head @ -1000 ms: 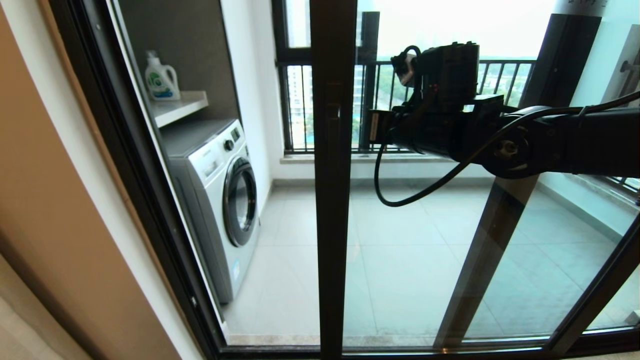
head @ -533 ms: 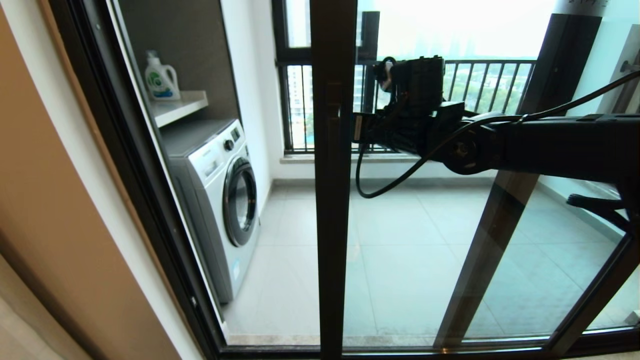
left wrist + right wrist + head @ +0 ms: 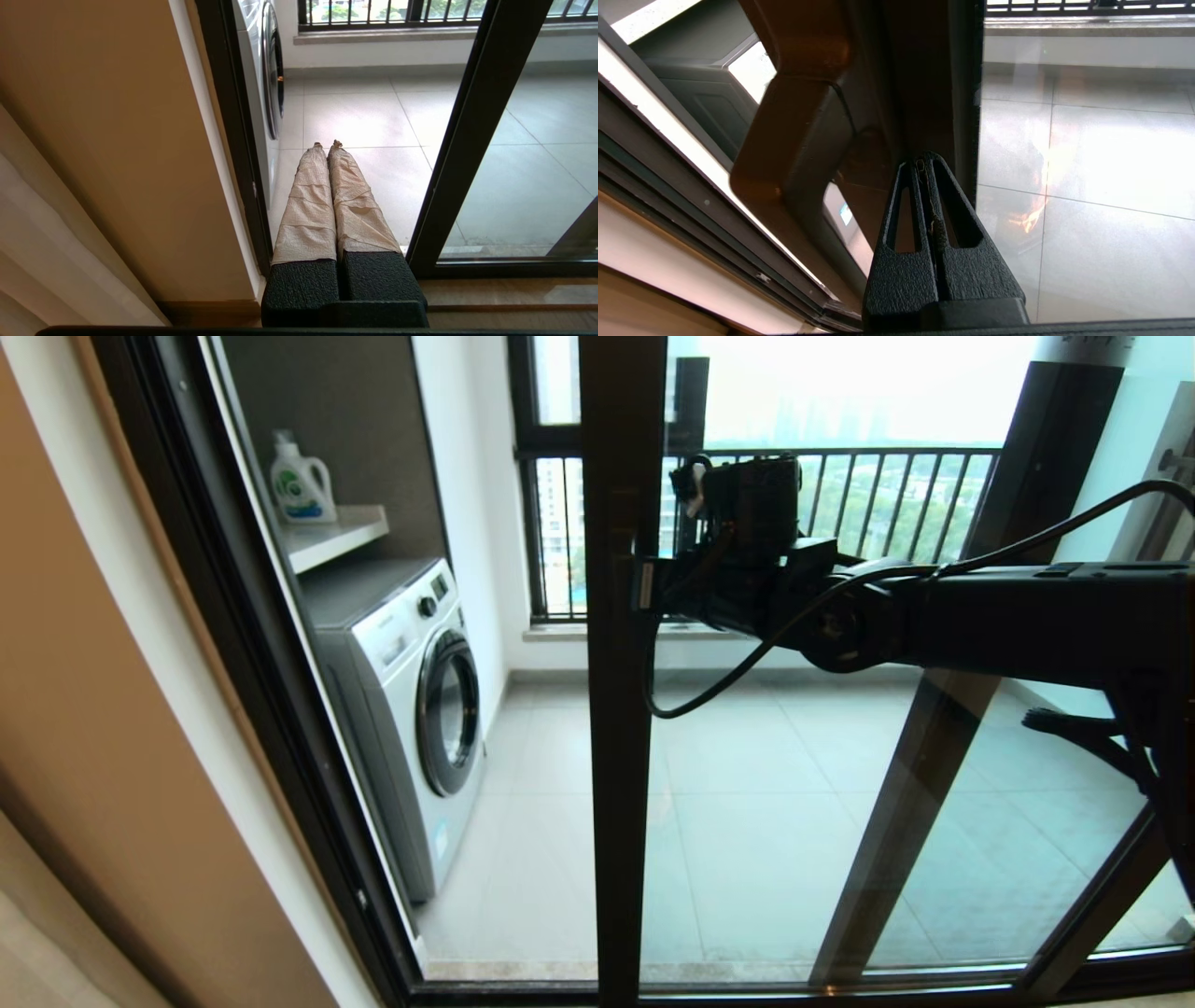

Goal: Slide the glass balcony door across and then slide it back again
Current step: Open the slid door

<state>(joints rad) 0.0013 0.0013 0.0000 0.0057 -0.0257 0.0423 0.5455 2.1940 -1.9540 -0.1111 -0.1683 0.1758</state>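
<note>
The door (image 3: 620,709) stands ahead, its dark upright central, glass to the right. Right gripper (image 3: 927,163) has its fingers pressed together, tips against the upright beside the handle (image 3: 794,140). Left gripper (image 3: 327,145), also closed and empty, is parked low and near-left. Judged heavy, rigid and fragile-paned; push on the metal frame or handle, never the glass

Glass balcony door (image 3: 621,709): dark brown-black frame, clear pane. Washing machine (image 3: 401,709): white, dark round door. Detergent bottle (image 3: 301,483): white, green-blue label. Left gripper (image 3: 327,145): beige wrapping, black base.
</note>
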